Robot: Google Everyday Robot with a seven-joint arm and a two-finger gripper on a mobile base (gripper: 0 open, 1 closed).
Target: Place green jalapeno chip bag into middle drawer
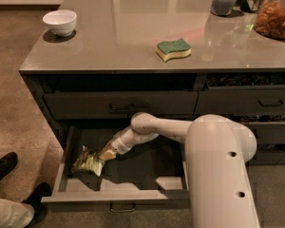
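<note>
One view only: the gripper (105, 154) sits low inside the open middle drawer (133, 198), touching the green jalapeno chip bag (87, 161), which lies at the tray's left side. You cannot tell whether it grips the bag or has released it. Risk, by my judgement: if you withdraw while the bag clings, you drag it back out.

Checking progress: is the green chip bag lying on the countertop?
No, the green jalapeno chip bag sits inside the open middle drawer, with the gripper right beside it.
</note>
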